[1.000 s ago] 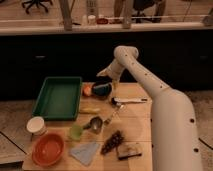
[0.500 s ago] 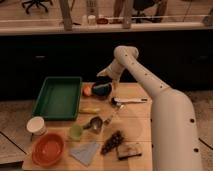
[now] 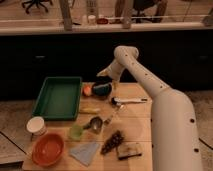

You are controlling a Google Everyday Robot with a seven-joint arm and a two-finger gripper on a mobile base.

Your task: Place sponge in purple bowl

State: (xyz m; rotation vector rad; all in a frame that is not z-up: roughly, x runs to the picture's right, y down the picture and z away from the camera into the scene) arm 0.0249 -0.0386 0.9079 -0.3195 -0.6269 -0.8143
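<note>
The purple bowl (image 3: 101,90) is small, round and almost black. It stands at the far side of the wooden table (image 3: 140,127), right of the green tray. A teal patch inside it looks like the sponge (image 3: 103,88). My gripper (image 3: 103,77) hangs just above the bowl's far rim at the end of the white arm (image 3: 150,90), which reaches in from the lower right. The gripper does not touch the sponge.
A green tray (image 3: 57,97) lies at the left. A small orange object (image 3: 87,90) sits beside the bowl. Nearby are a utensil (image 3: 127,101), a metal scoop (image 3: 95,122), a light-green cup (image 3: 75,131), a white cup (image 3: 36,125), an orange-red bowl (image 3: 47,149), a grey-blue cloth (image 3: 85,151), a dark cluster (image 3: 112,141) and a brownish pad (image 3: 129,150).
</note>
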